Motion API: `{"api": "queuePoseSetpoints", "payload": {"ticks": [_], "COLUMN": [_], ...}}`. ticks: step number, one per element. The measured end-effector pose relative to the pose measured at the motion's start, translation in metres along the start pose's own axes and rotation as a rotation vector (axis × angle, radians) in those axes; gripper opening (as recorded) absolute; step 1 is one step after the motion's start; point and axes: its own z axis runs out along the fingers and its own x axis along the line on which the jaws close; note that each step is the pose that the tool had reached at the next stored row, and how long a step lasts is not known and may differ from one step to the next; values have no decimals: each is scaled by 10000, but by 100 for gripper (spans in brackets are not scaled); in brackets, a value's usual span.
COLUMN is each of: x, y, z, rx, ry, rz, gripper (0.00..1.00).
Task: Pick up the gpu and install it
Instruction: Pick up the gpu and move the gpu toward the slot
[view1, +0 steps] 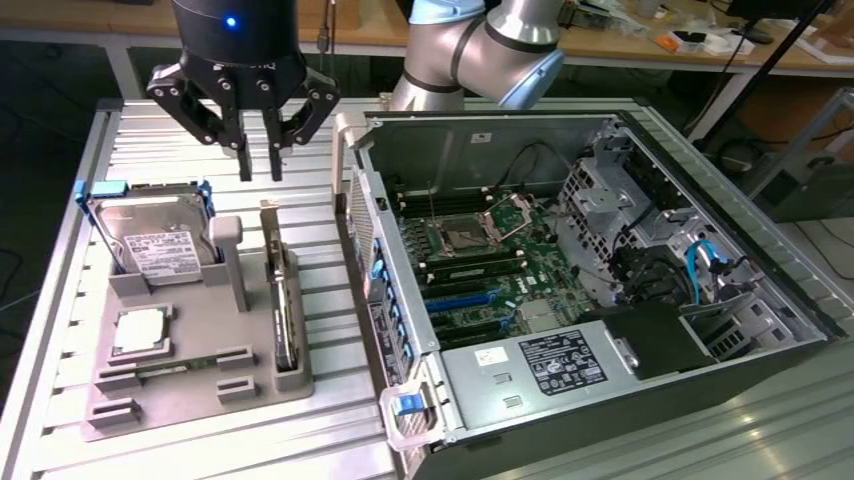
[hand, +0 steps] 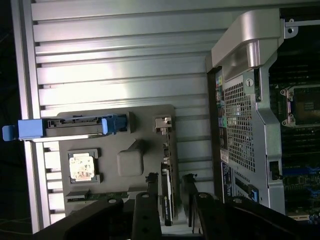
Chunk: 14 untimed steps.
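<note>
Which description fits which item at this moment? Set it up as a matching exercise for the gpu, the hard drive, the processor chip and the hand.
Items:
1. gpu
2. hard drive
3. processor chip
4. hand

Descriptions:
A. lying flat in a recess of the gray tray
B. standing on edge in the tray, on the side toward the open computer case
C. hanging above the tray, open, holding nothing
D. upright in a blue-handled carrier, white label showing

Pairs: 1-B, 2-D, 3-A, 4-C
</note>
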Motion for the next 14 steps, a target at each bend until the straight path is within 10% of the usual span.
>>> {"api": "queuePoseSetpoints", "payload": {"ticks": [14], "x": [0], "y": [-2], "z": [0], "rx": [0], "ry": [0], "rz": [1], "gripper": [48]}}
